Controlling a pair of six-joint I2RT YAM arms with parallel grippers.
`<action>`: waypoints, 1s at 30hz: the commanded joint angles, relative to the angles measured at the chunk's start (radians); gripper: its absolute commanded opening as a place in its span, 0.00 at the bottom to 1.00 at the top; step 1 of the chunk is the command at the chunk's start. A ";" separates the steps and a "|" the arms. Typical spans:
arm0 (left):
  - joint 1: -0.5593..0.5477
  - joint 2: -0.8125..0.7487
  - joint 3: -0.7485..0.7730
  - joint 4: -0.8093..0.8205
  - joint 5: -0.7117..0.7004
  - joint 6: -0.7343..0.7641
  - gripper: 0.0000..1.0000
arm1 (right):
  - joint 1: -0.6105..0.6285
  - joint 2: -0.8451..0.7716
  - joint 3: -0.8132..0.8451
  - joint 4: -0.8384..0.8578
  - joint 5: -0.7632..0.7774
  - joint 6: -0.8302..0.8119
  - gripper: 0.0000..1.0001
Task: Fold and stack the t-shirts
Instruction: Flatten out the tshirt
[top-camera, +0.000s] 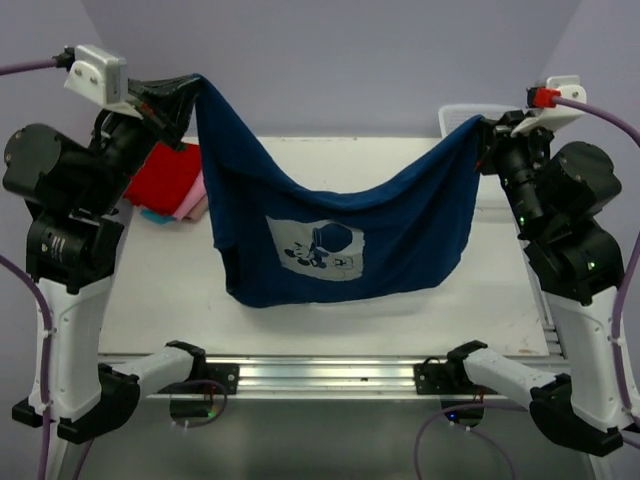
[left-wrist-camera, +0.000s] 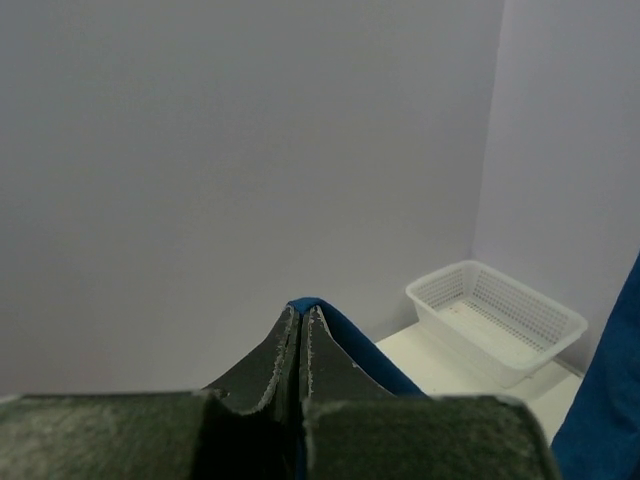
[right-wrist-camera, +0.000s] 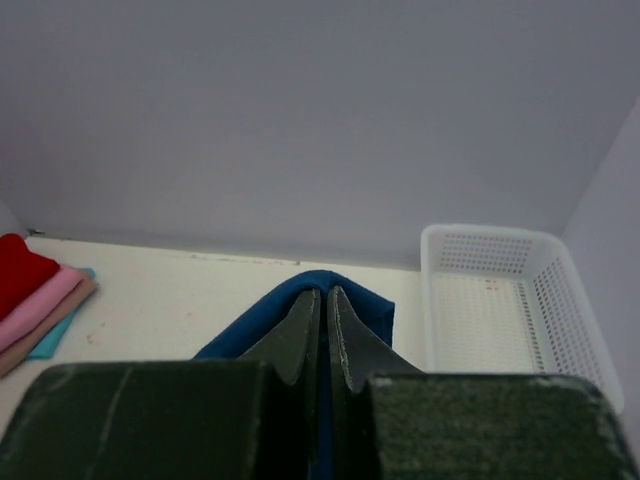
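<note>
Left hand and right hand, well apart, each clamp an upper edge of the navy t-shirt sagging between.

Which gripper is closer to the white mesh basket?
Right. The right gripper, holding the navy shirt, is near the basket; the left gripper is across the table, by the folded shirts.

The left arm and right arm stand reared up high and spread wide, wrists turned inward, each one's jaws pinched tight on the navy t-shirt.
</note>
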 joint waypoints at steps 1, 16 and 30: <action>-0.042 0.111 0.102 0.004 -0.088 0.083 0.00 | 0.006 0.074 0.084 0.011 0.066 -0.082 0.00; 0.001 0.635 0.442 0.044 -0.347 0.220 0.00 | -0.092 0.520 0.472 0.016 0.175 -0.150 0.00; -0.290 -0.057 -0.163 0.401 -0.299 0.447 0.00 | 0.075 -0.059 -0.158 0.638 0.002 -0.343 0.00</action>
